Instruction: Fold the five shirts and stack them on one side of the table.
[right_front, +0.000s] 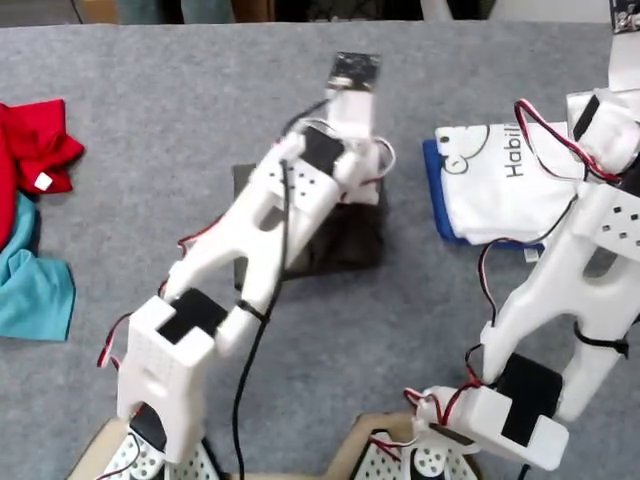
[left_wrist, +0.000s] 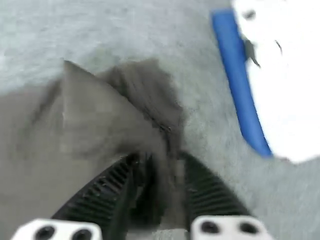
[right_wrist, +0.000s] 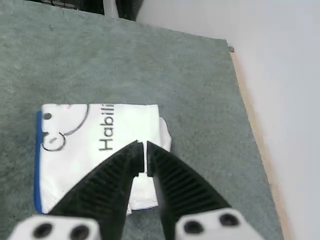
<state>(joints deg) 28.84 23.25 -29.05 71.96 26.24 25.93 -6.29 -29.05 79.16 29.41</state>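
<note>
The grey shirt (right_front: 352, 240) lies near the middle of the table (right_front: 150, 80), part of it hidden under the left arm in the high view. The left gripper (left_wrist: 157, 167) is above the grey shirt. Its fingers (left_wrist: 122, 175) are slightly apart and opening, over a creased fold of the grey cloth. The rest of the grey shirt spreads flat around that fold.

To the right of the grey shirt, apart from it with bare table between, lies the white shirt (right_front: 500, 180). It is folded into a neat rectangle with its print facing up. It rests on the blue shirt (right_front: 432, 190), whose edge shows as a strip along the side that faces the grey shirt.

The right gripper (right_wrist: 141, 150) hangs above the white shirt, on the side away from the grey shirt. Its fingers are almost together, with only a thin slit between the tips and nothing held.

Well to the left of the grey shirt, at the table's edge, sit two crumpled shirts. The red shirt (right_front: 35, 140) lies farther from the arm bases. The teal shirt (right_front: 35, 285) lies nearer them and touches the red shirt.
</note>
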